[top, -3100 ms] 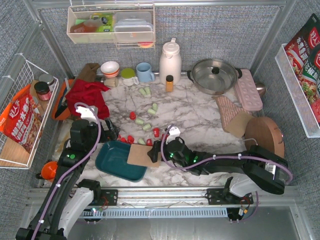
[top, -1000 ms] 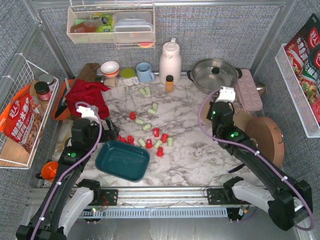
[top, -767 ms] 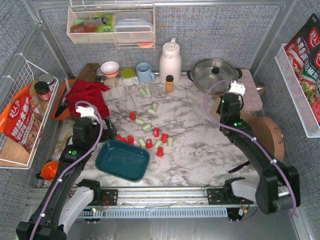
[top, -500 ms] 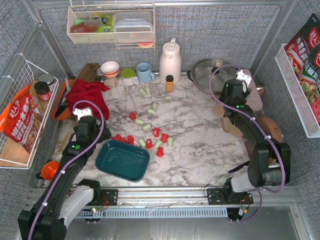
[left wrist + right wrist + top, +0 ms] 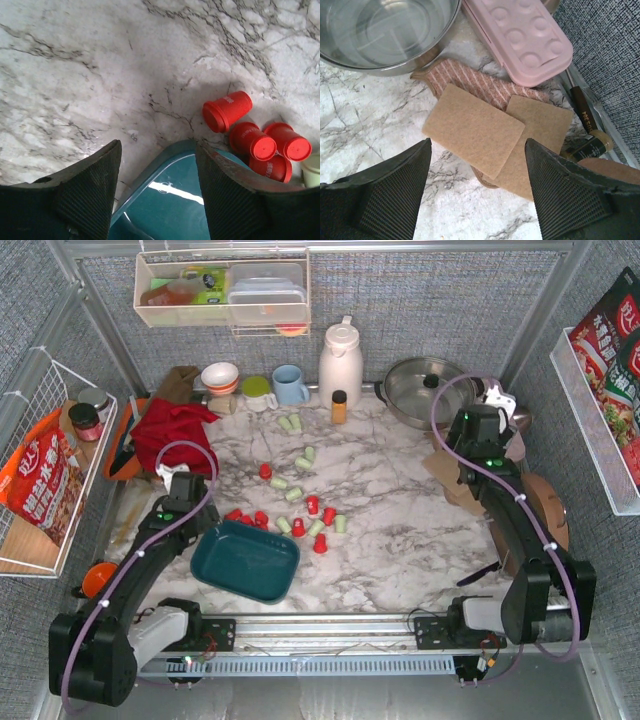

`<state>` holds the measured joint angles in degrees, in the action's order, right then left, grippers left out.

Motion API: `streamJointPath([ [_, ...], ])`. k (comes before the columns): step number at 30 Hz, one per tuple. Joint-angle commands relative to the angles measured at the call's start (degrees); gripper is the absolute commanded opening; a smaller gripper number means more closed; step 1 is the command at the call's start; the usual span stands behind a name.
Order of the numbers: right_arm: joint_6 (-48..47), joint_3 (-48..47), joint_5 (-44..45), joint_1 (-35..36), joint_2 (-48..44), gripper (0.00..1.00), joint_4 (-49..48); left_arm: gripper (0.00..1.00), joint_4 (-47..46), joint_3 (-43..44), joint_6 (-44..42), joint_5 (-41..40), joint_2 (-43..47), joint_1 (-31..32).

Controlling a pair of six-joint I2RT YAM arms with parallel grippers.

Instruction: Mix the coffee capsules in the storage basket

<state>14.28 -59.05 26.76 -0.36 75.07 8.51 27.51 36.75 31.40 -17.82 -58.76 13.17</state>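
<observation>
The storage basket point(image 5: 245, 562) sits near left on the worktop point(image 5: 400, 525), with nothing in it. The coffee capsules point(image 5: 313, 505) lie just beyond it. The left hand point(image 5: 157, 165) is wide over the basket's far corner. The right hand point(image 5: 477, 150) is wide and holds nothing. Next, I think, the cups must go in.

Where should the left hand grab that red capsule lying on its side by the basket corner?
Probably across its tapered side walls, from straight above: the red capsule lies on its side, with other red capsules crowding only one flank.
</observation>
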Motion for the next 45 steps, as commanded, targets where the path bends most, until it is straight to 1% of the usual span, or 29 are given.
streamJointPath([
  [1,0.8,1.5,-2.9,-0.1,-2.1,0.79,-2.9,0.7,-3.2,-1.2,-2.5,7.8,-0.8,-1.1],
  [3,1.7,3.6,-4.4,-0.4,-2.4,0.8,-3.6,0.71,-3.6,-1.7,-2.7,8.9,-1.8,-1.6],
  [10,5.3,4.0,-9.7,-2.8,-2.5,0.81,-4.1,0.69,-5.6,-2.2,-4.5,14.0,-5.3,-3.2],
  [12,6.1,4.1,-10.7,-3.1,-2.5,0.81,-4.2,0.69,-5.5,-0.8,-5.4,14.1,-5.7,-3.5],
  [15,6.6,4.0,-12.1,-3.3,-2.6,0.81,-4.3,0.71,-3.5,4.5,-8.8,13.2,-6.9,-3.6],
  [19,6.8,3.8,-12.8,-3.4,-2.8,0.82,-4.1,0.75,0.5,12.7,-17.8,16.2,-9.6,-3.6],
  [22,6.9,4.1,-12.9,-3.4,-3.5,0.82,-4.0,0.85,3.7,18.2,-29.8,22.0,-12.7,-3.7],
  [25,6.8,4.2,-13.2,-3.4,-4.0,0.82,-4.0,0.89,8.3,22.0,-41.2,23.3,-16.0,-3.7],
  [27,6.8,4.3,-13.4,-3.4,-4.1,0.83,-4.0,0.9,10.4,22.0,-46.9,23.8,-16.6,-3.7],
  [29,6.9,4.2,-13.6,-3.4,-4.0,0.83,-4.1,0.93,12.6,20.7,-52.5,24.3,-16.6,-3.7],
  [32,7.0,4.0,-14.1,-3.5,-3.7,0.83,-4.1,0.93,15.1,18.3,-56.8,25.5,-16.4,-3.7],
  [35,7.2,4.0,-14.4,-3.6,-3.6,0.83,-4.1,0.93,16.2,17.5,-57.7,29.0,-15.3,-3.8],
  [37,7.4,4.0,-14.5,-3.6,-3.5,0.83,-4.1,0.91,16.1,16.2,-58.9,29.9,-15.0,-3.8],
  [41,7.6,4.0,-15.4,-3.7,-3.6,0.84,-4.1,0.86,13.4,12.4,-59.8,25.9,-15.5,-3.9],
  [45,7.4,4.0,-15.4,-3.7,-3.6,0.84,-4.1,0.81,9.5,10.0,-60.4,26.1,-16.5,-3.8],
])
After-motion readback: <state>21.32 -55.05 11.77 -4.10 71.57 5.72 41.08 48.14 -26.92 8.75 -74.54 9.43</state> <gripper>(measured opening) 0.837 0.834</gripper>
